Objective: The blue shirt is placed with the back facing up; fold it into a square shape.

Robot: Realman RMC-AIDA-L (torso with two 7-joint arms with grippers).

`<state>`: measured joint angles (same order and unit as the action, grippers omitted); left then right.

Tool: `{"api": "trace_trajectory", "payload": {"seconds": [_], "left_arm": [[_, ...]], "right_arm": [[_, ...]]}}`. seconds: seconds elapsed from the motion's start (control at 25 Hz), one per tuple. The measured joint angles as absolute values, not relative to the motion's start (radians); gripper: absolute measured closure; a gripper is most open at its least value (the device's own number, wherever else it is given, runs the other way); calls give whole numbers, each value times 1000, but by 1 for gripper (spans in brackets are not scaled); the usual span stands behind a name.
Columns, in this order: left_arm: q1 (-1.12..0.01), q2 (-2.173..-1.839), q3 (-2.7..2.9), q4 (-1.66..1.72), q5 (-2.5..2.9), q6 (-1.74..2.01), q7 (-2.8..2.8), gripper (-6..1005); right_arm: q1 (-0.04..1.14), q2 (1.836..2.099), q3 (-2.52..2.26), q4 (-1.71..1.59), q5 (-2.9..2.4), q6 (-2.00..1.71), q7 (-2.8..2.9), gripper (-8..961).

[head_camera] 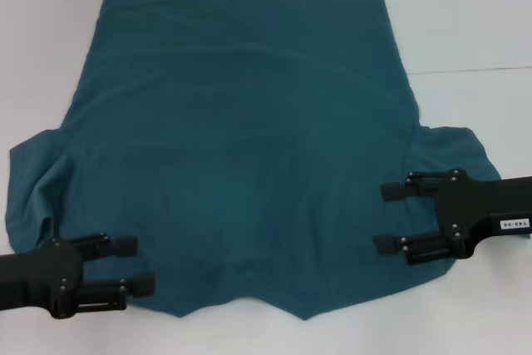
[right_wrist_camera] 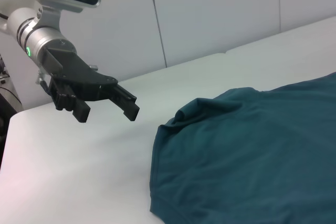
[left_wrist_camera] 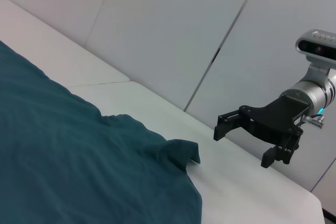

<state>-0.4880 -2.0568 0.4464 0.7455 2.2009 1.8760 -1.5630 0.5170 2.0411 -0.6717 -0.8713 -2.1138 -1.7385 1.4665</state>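
Blue shirt (head_camera: 249, 147) spread flat and unfolded across the white tabletop (head_camera: 465, 31), hem toward the far edge, collar end nearest the robot, both short sleeves splayed outward. No fold yet made, judging from the full outline on show; whole folding sequence apparently left to do: sleeves and sides inward, then length doubled to reach a square.

Left claw (head_camera: 133, 265) poised over the near left corner of the garment, beside the rumpled left sleeve, fingers spread wide and empty. Right claw (head_camera: 389, 219) poised over the right side, at the sleeve seam, likewise wide apart and gripping nothing. Contact with the cloth not determinable from above; in the wrist views each opposite claw (left_wrist_camera: 241, 140) (right_wrist_camera: 105, 106) shown raised clear of the tabletop, beyond the sleeve edge.

Tabletop matte white, a faint seam crossing it on the right. Backdrop of plain pale wall panels (left_wrist_camera: 173, 30) with dark vertical joints.
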Motion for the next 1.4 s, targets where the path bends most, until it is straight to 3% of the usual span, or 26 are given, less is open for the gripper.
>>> {"api": "trace_trajectory", "payload": {"seconds": [0.72,1.4], "left_arm": [[-478,-2055,435,781,2229,1753,-1636,160],[-385,-2087,441,1029,2345,1525,-1905,180]], "right_arm": [[526,2044,-673,-871,-2114,-1712,1469,38],[566,2040,-673,-897,-2115,-1684,1586,38]]}}
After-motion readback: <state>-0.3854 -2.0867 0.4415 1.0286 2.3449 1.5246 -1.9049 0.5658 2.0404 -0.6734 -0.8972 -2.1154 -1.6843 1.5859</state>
